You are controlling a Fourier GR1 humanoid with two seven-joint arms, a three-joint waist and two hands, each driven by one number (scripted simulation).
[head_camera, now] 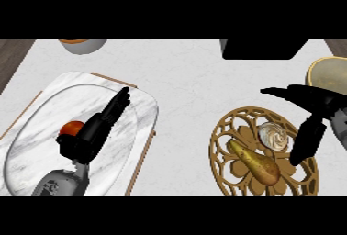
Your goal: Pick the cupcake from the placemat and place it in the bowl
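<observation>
Cupcake (274, 136) with pale swirled frosting sits on the round gold cut-out placemat (227, 151) at the lower right of the frame, just beside a yellowish pear-like fruit (257, 164), while the right hand (308, 131) hangs over the mat's right edge with straight fingers pointing left past the cupcake and thumb pointing down, gripping nothing. At the left, the left hand (92, 135) lies open with fingers stretched toward the upper right over a marble tray (41, 114), an orange-red fruit (70, 129) touching its left side; the yellowish bowl (328, 75) shows at the upper right edge, partly cut off
</observation>
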